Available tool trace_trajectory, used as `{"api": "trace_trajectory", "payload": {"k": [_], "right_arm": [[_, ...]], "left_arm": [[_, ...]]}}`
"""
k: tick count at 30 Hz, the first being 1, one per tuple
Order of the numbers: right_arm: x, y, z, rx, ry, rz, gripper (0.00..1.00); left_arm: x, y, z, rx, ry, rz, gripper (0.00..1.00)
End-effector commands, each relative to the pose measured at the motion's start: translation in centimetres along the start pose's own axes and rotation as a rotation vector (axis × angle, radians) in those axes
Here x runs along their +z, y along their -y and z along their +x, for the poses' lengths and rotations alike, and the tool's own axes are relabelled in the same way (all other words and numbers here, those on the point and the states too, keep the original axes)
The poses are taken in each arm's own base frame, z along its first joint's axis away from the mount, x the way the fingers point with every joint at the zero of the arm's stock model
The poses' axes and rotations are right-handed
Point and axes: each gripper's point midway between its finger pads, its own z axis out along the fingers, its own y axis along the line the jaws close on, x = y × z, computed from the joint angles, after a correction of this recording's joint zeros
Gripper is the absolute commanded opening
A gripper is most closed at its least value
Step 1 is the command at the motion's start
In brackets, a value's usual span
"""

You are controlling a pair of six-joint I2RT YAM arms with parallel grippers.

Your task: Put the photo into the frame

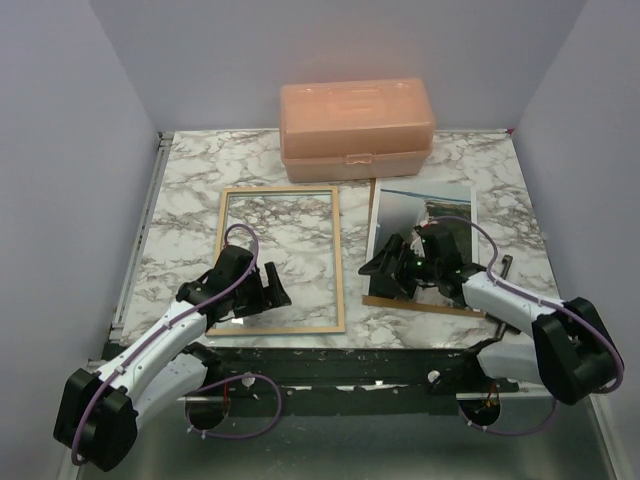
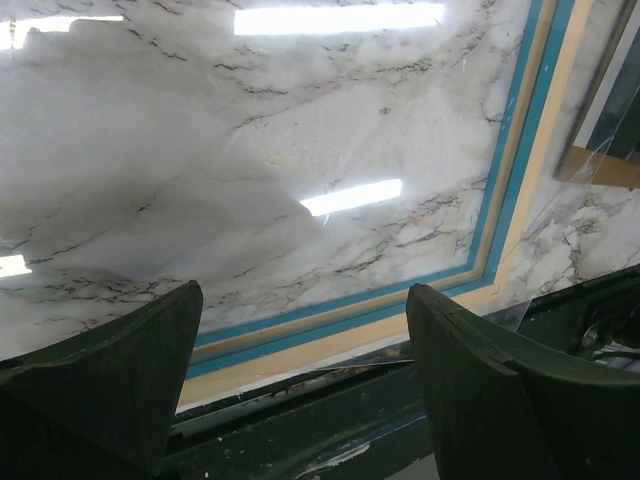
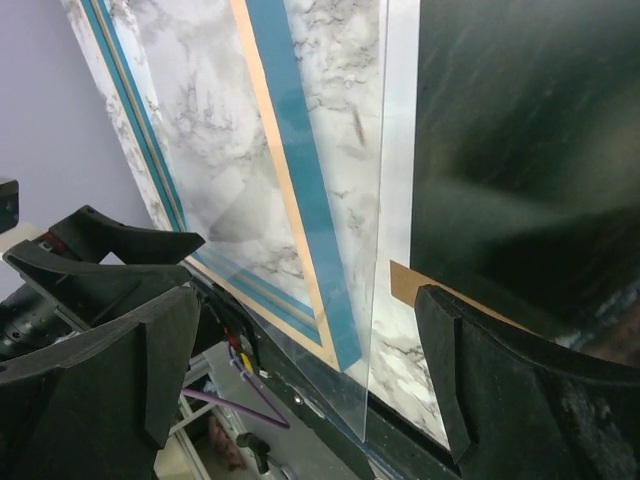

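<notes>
The frame (image 1: 341, 258) lies flat on the marble table, its light wood rim up and the marble showing through the pane. My left gripper (image 1: 268, 288) hovers open over its near left part; the left wrist view shows the near rim (image 2: 330, 338), in wood and blue bands, between the spread fingers (image 2: 120, 370). The photo (image 1: 425, 222), dark with a white border, rests to the right on a brown backing board (image 1: 415, 303). My right gripper (image 1: 392, 266) stands open over the photo's left edge (image 3: 400, 150). A clear sheet's edge (image 3: 372, 330) runs between its fingers (image 3: 520, 400), empty.
A peach plastic box (image 1: 357, 128) stands at the back of the table, behind the frame and photo. Grey walls close in left, right and back. A metal rail (image 1: 135, 260) runs along the table's left edge; the dark near edge (image 1: 330, 365) lies just below both grippers.
</notes>
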Motion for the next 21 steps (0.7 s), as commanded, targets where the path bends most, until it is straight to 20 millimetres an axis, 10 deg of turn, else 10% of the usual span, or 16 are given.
{"api": "trace_trajectory", "payload": {"k": [1, 21], "right_arm": [[1.2, -1.4, -0.2, -0.021, -0.023, -0.107, 0.97], [3.9, -3.0, -0.4, -0.066, -0.061, -0.338, 0.67]], "left_arm": [[-0.2, 0.7, -0.1, 0.002, 0.003, 0.032, 0.84], [0.1, 0.8, 0.4, -0.012, -0.004, 0.059, 0.84]]}}
